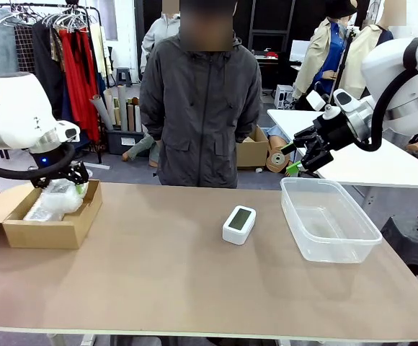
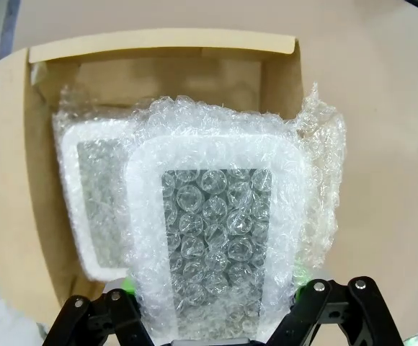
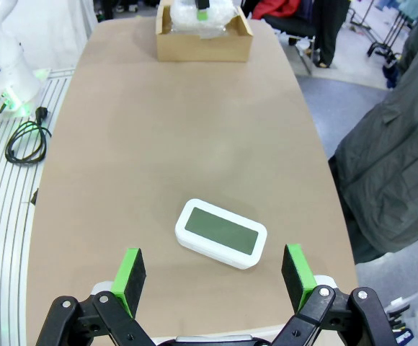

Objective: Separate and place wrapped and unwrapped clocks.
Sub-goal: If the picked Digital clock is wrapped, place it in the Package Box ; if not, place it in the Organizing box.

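Sorting step: left gripper (image 2: 216, 311) clamps bubble-wrapped clock (image 2: 216, 231) over left cardboard box (image 2: 158, 47); next, wide-open right gripper (image 3: 212, 272) should descend onto bare digital clock (image 3: 221, 233).

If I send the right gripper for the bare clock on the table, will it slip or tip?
Probably stiff: the bare clock looks like a hard white shell, so it shouldn't give. Its smooth, rounded edges may slip between the right gripper's green pads. It seems to lie screen up, so tipping looks unlikely.

no readable txt or nos., bare clock (image 3: 221, 233) screen blank, wrapped clock (image 2: 216, 245) screen grey thru bubbles
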`<state>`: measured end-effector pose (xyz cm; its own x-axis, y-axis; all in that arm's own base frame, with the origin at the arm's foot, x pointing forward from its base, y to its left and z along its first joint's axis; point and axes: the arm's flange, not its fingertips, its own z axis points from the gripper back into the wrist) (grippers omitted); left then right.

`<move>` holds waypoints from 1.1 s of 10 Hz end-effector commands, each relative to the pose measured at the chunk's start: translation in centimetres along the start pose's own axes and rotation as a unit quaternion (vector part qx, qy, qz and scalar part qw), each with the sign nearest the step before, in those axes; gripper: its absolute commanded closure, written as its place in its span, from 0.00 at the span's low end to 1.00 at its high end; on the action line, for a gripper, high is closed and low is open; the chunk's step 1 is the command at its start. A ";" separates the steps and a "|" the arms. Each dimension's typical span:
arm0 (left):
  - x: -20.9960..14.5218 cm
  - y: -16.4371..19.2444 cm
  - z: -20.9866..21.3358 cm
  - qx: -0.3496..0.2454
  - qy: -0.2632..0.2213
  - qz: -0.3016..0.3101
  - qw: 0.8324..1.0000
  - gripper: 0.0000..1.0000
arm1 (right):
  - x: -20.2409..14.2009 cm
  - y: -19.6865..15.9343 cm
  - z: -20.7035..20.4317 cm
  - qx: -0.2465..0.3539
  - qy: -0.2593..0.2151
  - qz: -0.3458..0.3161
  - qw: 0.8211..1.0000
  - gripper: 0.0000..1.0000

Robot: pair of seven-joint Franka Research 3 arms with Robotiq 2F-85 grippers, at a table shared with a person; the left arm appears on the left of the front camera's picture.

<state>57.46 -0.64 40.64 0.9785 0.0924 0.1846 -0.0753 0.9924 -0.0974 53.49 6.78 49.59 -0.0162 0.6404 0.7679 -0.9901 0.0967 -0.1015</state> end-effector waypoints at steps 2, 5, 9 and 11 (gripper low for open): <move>1.3 1.7 -1.3 -0.026 0.003 -0.018 0.999 1.00 | 0.1 0.0 0.1 -0.004 0.002 0.004 1.000 0.00; 1.5 2.0 -3.2 -0.039 0.019 -0.020 0.999 1.00 | 0.1 0.0 0.1 -0.004 0.002 0.004 1.000 0.00; 1.6 1.6 -4.7 -0.043 0.029 -0.013 0.999 1.00 | 0.1 0.0 0.1 -0.004 0.002 0.004 1.000 0.00; 1.5 2.0 -5.8 -0.035 0.037 -0.004 0.999 1.00 | 0.1 0.0 0.1 -0.004 0.002 0.004 1.000 0.00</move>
<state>59.53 0.32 35.98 0.9897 0.0671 0.1265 -0.0475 0.9872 -0.1520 53.49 6.78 49.59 -0.0162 0.6404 0.7679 -0.9901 0.0967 -0.1016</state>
